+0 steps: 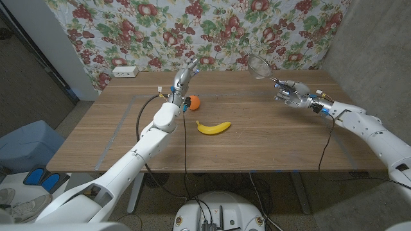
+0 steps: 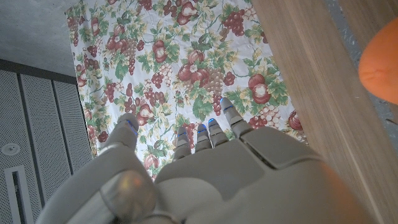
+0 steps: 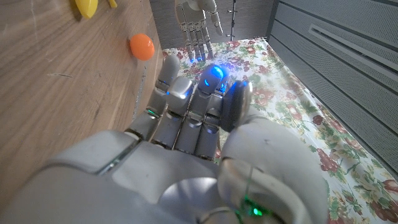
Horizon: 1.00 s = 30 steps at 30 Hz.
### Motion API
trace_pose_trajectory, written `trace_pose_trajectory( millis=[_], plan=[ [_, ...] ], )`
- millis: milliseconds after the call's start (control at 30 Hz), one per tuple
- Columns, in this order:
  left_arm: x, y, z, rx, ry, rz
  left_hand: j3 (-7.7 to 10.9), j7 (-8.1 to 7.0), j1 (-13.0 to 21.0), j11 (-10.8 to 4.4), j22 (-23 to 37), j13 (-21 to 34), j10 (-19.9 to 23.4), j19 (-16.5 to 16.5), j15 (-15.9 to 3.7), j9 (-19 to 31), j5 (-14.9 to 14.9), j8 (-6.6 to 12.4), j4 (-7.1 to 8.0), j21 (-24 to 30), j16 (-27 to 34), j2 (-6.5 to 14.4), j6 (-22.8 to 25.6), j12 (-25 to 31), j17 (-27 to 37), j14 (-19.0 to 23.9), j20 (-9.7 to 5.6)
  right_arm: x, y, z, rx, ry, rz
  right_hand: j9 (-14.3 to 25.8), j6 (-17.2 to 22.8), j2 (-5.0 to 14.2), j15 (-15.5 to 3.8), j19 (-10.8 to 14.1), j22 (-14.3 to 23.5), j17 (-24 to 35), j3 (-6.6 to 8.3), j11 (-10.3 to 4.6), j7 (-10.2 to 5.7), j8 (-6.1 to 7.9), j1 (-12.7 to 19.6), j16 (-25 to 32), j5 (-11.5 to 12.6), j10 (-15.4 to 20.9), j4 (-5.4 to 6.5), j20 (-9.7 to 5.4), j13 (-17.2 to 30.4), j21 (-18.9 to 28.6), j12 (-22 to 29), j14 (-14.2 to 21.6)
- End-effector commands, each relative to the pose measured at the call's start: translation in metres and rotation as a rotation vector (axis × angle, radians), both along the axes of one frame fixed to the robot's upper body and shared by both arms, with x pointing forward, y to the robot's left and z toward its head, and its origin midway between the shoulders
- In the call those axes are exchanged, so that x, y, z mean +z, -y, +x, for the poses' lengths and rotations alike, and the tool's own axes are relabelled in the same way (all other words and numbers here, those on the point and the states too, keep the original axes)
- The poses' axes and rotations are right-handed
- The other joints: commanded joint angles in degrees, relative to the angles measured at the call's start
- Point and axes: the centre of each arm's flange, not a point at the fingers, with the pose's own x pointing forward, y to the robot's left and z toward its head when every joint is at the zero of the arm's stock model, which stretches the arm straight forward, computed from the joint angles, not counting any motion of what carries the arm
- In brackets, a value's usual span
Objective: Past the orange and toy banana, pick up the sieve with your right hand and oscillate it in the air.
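Note:
My right hand (image 1: 289, 91) grips the handle of the sieve (image 1: 259, 65) and holds it in the air over the table's back right, with the round mesh bowl tilted up toward the floral cloth. In the right wrist view its fingers (image 3: 186, 99) are curled in tight. The orange (image 1: 192, 101) sits mid-table, and the yellow toy banana (image 1: 214, 127) lies just in front of it. My left hand (image 1: 183, 77) is raised right behind the orange, fingers straight and holding nothing. The orange (image 2: 380, 59) also shows beside that hand (image 2: 205, 168) in the left wrist view.
A white box (image 1: 124, 71) stands at the wooden table's (image 1: 270, 141) back left edge. A black cable (image 1: 140, 115) loops over the table beside my left arm. The floral cloth (image 1: 212, 25) hangs close behind the table.

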Motion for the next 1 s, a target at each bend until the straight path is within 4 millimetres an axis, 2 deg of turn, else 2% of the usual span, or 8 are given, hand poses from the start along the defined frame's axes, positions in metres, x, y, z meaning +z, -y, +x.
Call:
trace_pose_trajectory(
  millis=[33, 400, 1000],
  plan=[
    [-0.0001, -0.0019, 0.0002, -0.001, 0.001, -0.002, 0.33, 0.51, -0.7, -0.12, 0.2, 0.1, -0.3, 0.4, -0.06, 0.0, -0.1, -0.01, -0.05, -0.3, 0.2, 0.1, 0.3, -0.2, 0.2, -0.3, 0.00, 0.0007, -0.0019, -0.0006, 0.019, 0.014, 0.012, 0.1, 1.8, 0.10, -4.59, -0.1, 0.2, 0.0, 0.02, -1.58, 1.50, -0.04, -0.4, 0.1, 0.4, -1.5, 0.17, -5.29, 0.3, -0.1, 0.2, -0.4],
    [0.0000, -0.0023, 0.0014, 0.001, -0.001, 0.001, 0.46, 0.53, -0.8, -0.04, 0.2, 0.1, -0.3, 0.4, -0.05, 0.0, -0.1, 0.02, -0.09, -0.4, 0.2, 0.1, 0.5, -0.2, 0.2, -0.3, -0.01, -0.0004, -0.0030, -0.0012, -0.038, -0.018, -0.043, 0.0, 2.0, 0.17, -4.60, 0.1, 0.2, 0.0, 0.02, -1.52, 1.69, -0.04, -0.4, 0.1, 0.5, -1.5, 0.09, -5.22, 0.5, -0.1, 0.4, -0.3],
    [0.0003, -0.0031, 0.0033, 0.007, -0.003, 0.002, 0.70, 0.54, -0.9, -0.12, 0.2, 0.1, -0.4, 0.5, -0.13, 0.0, -0.1, -0.02, -0.15, -0.7, 0.1, 0.1, 0.4, -0.2, 0.2, -0.4, 0.00, 0.0064, -0.0075, -0.0006, -0.270, -0.170, -0.340, -0.3, 2.5, 0.45, -4.59, 1.0, 0.2, -0.1, 0.42, -1.22, 2.38, -0.06, 0.1, 0.3, 0.3, -0.7, -0.50, -4.68, 0.0, 0.3, 0.5, 0.5]
  ],
)
